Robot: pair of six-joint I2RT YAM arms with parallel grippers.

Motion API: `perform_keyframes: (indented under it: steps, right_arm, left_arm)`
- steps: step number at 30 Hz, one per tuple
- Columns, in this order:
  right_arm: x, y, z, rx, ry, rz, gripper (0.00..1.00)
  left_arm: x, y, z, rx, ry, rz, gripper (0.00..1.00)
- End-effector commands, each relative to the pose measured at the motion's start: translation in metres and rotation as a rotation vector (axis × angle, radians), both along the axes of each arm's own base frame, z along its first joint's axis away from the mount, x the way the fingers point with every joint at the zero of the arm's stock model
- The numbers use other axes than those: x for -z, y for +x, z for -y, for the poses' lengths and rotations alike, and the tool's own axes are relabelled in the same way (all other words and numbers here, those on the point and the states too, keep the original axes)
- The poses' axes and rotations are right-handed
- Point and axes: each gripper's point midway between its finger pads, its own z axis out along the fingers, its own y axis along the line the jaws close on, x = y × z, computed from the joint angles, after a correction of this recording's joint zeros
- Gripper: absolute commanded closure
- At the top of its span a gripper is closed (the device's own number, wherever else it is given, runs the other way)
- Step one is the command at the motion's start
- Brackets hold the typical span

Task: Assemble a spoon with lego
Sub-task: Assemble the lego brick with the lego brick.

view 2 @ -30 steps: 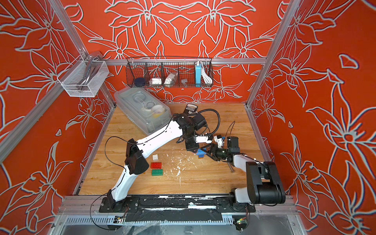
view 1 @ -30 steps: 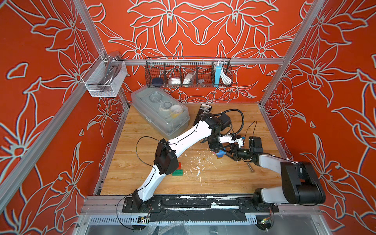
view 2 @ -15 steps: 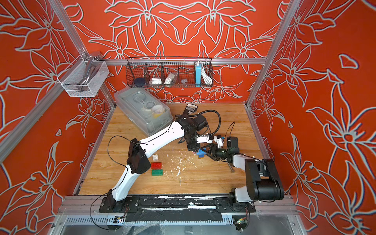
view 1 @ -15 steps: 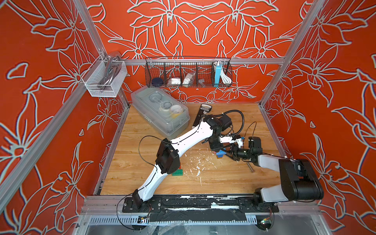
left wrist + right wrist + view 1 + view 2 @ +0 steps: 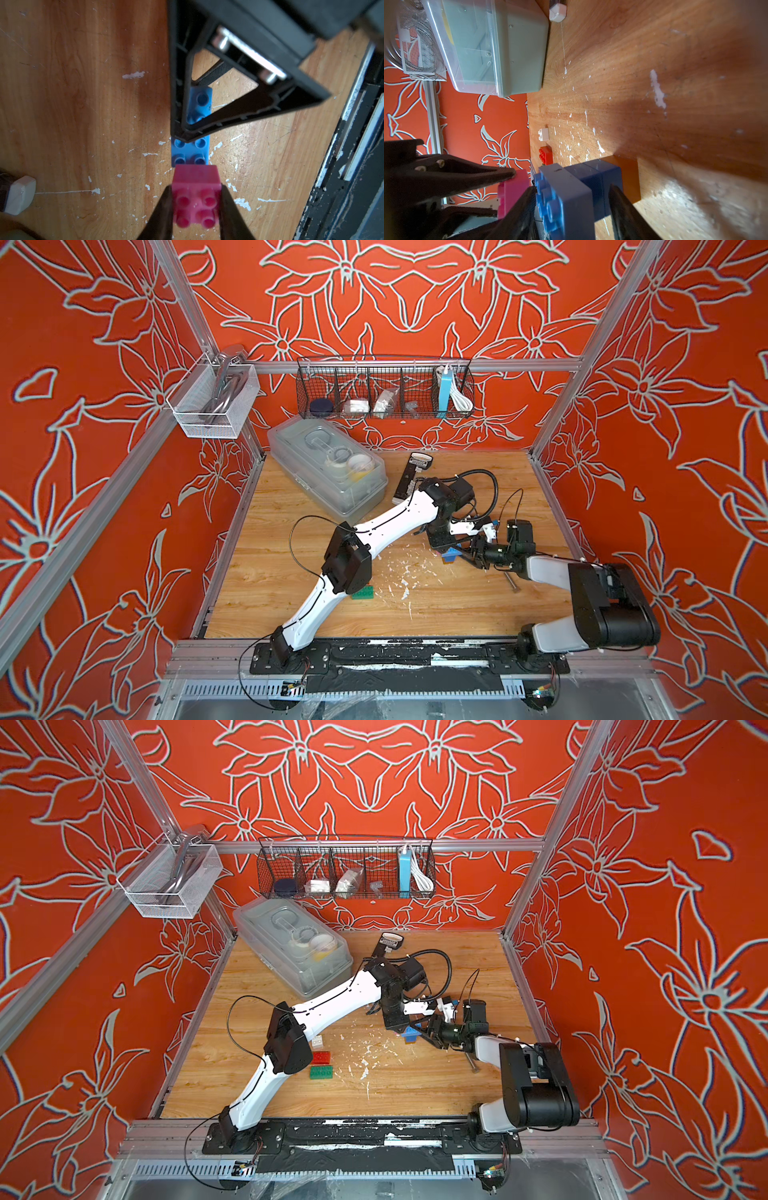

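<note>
My left gripper (image 5: 196, 199) is shut on a pink brick (image 5: 196, 180), studs up, held just beside a wide light-blue brick (image 5: 190, 151). That brick tops a stack of two dark-blue bricks (image 5: 600, 176) and a brown one (image 5: 629, 178), standing on the table (image 5: 449, 558). My right gripper (image 5: 571, 188) straddles the light-blue brick (image 5: 566, 197). One finger lies at its studs and a narrow gap shows at the other. White (image 5: 318, 1041), red (image 5: 321, 1057) and green (image 5: 321, 1072) bricks lie loose near the left arm's elbow.
A clear lidded box (image 5: 328, 472) stands at the back left. A black-and-white bar tool (image 5: 409, 477) lies beside it. A metal pin (image 5: 510, 583) lies under the right forearm. White flakes are scattered over the wooden table (image 5: 266, 572). A wire basket (image 5: 384, 387) hangs on the back wall.
The left arm has edged slightly right, still holding the pink brick. The right gripper stays at the blue stack, with no clear shift of the bricks.
</note>
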Motion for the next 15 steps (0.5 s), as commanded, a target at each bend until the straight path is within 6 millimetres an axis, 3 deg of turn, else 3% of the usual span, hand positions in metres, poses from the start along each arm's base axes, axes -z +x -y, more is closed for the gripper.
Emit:
perform_keyframes:
  steps: [1, 15]
  right_arm:
    - [0.0039, -0.0060, -0.0017, -0.017, 0.009, -0.010, 0.41]
    - [0.0060, -0.0063, -0.0015, -0.020, 0.004, -0.017, 0.43]
  left_arm:
    - [0.0031, 0.0002, 0.0030, 0.020, 0.001, 0.002, 1.00]
    - [0.0122, -0.0021, 0.0088, 0.024, -0.009, -0.025, 1.00]
